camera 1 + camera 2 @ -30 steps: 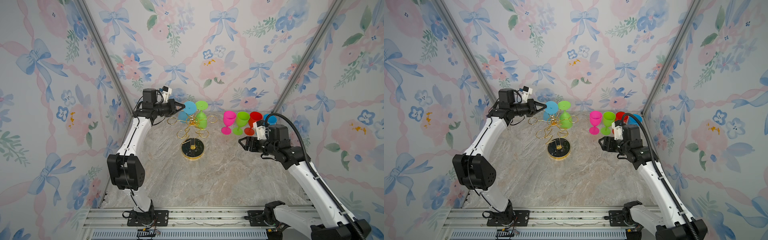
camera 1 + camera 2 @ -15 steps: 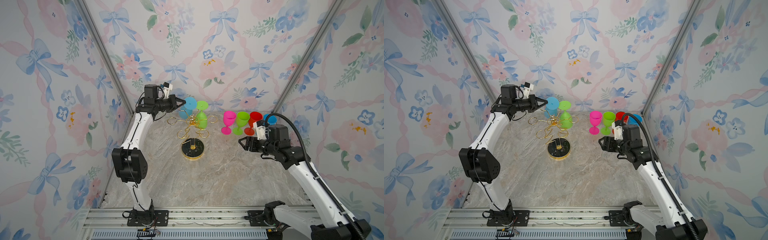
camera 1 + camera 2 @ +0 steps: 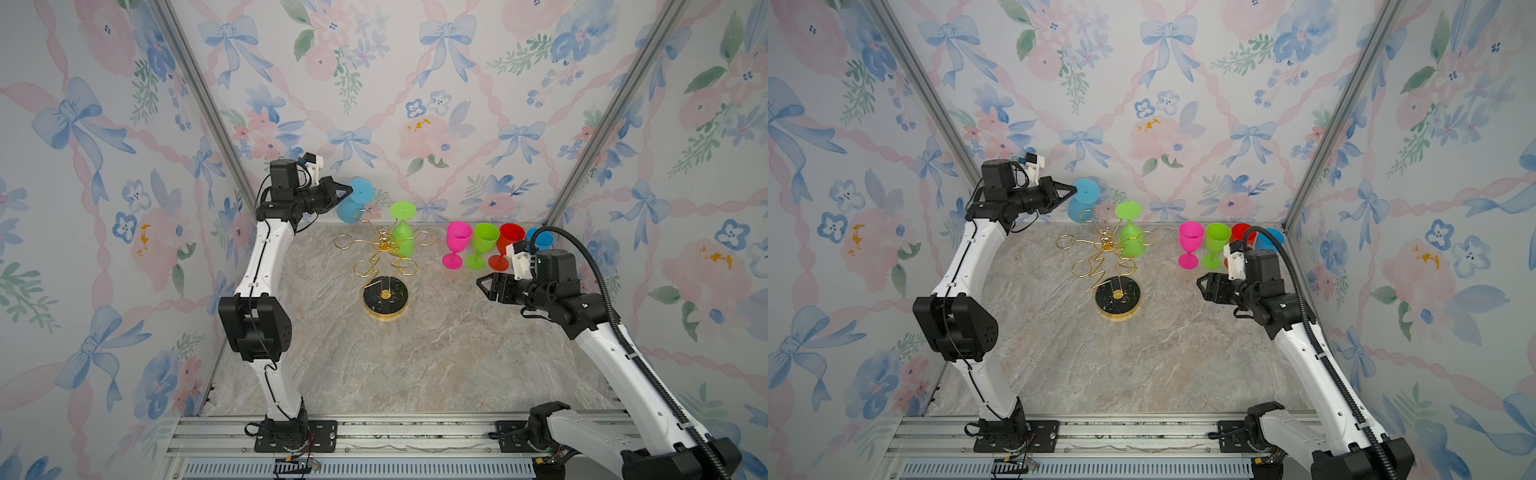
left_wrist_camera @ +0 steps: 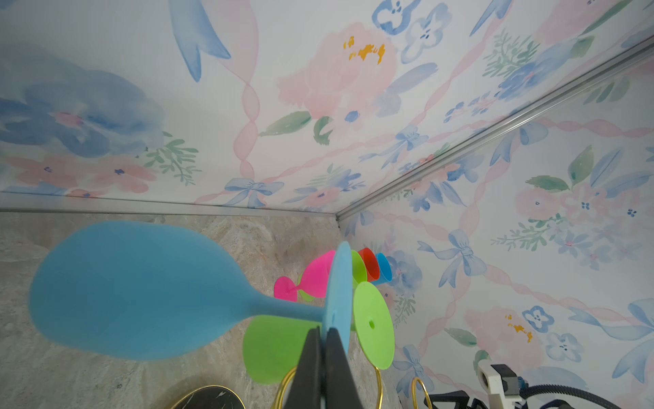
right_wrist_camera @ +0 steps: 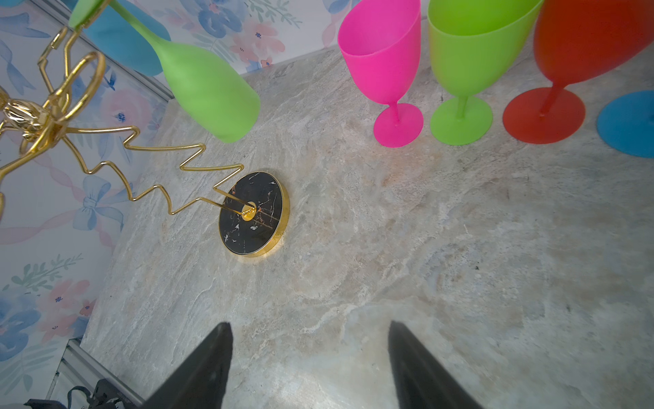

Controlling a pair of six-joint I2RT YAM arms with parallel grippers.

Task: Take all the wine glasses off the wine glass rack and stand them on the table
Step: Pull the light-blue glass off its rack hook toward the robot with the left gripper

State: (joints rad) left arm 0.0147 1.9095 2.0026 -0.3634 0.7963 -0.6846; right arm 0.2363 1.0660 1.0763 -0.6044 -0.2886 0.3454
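Left gripper (image 4: 322,332) pinching disc foot of bowl-down sky-blue plastic wine glass (image 4: 134,290), just beside rear loop of gold wire wine glass rack (image 3: 384,245); draw stem clear slowly, level; right gripper (image 5: 309,327) spread, idle.

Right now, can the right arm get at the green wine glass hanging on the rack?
Probably yes. The right gripper is open and empty, with only bare table between it and the hanging green wine glass on the wine glass rack. The left gripper holds the blue wine glass at the far side.
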